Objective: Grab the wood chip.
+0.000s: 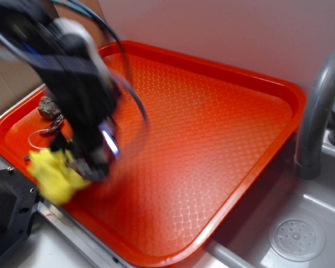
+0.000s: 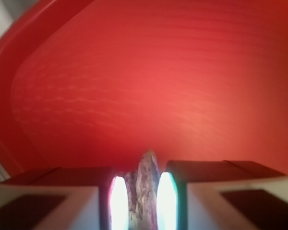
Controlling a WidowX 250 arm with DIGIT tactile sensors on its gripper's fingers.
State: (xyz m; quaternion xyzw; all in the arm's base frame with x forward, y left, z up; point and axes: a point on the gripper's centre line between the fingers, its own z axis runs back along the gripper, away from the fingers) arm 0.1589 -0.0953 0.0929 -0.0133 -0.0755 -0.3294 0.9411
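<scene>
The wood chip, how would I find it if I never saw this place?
Look over the red tray to the gripper. Squeezed between its two fingers stands the wood chip: long, rough, grey-brown, with a pointed tip. The dark lump near the tray's edge is rounder.

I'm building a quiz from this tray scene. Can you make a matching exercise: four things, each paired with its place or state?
Things:
1. wood chip
2. dark rock
3. yellow cloth
4. grey faucet

Places or states:
A. on the tray's near-left edge, below the arm
B. beside the red tray, over the sink
C. between the gripper fingers
D. on the tray near its left rim, beside a wire hook

Pairs: 1-C, 2-D, 3-A, 4-B
</scene>
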